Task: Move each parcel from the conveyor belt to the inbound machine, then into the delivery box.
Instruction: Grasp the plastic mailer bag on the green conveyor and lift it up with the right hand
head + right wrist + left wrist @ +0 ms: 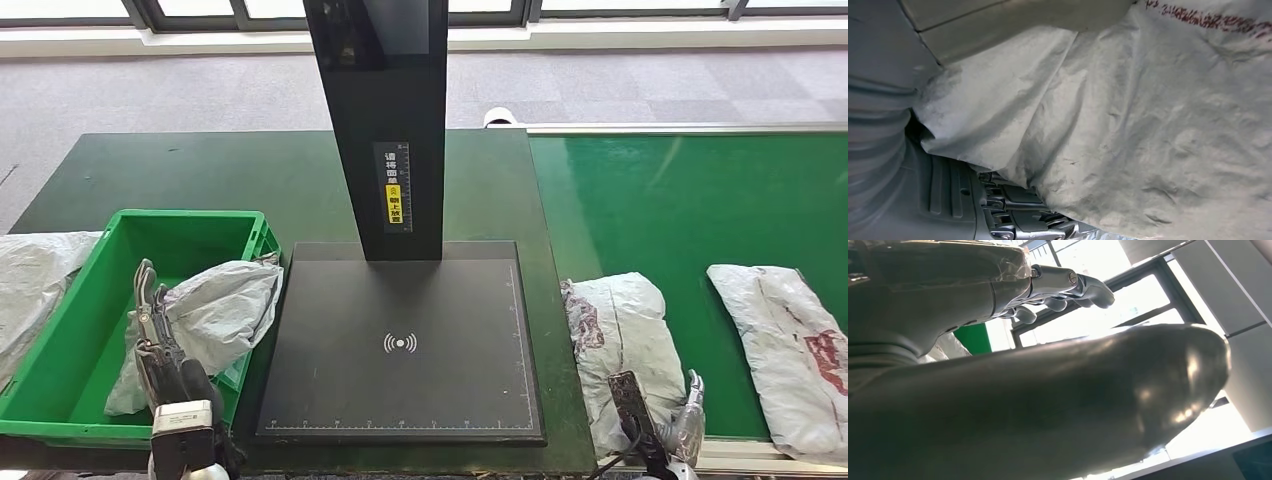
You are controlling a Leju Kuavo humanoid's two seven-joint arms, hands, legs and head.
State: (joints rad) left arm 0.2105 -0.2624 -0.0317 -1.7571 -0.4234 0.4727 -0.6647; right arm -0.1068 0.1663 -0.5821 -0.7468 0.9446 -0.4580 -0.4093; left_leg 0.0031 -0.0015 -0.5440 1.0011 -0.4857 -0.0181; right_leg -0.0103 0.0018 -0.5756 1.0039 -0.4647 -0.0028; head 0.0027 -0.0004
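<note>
Dark green surface (200,170), centre frame: scanner (400,340), plate bare. Lower left: crate (60,370) with one parcel (215,310), judged delivered; left hand (155,320) just beside it, fingers (1088,287) loosely extended, grasping nothing. Right: belt (690,200), two bags left. Near bag (620,340) at lower right; right hand (665,420) against it, gripping it. Far bag (790,340) untouched.

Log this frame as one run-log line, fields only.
left hand: open, over green box | grey parcel: in box | scanner plate: bare | right hand: at belt parcel, gripping it
</note>
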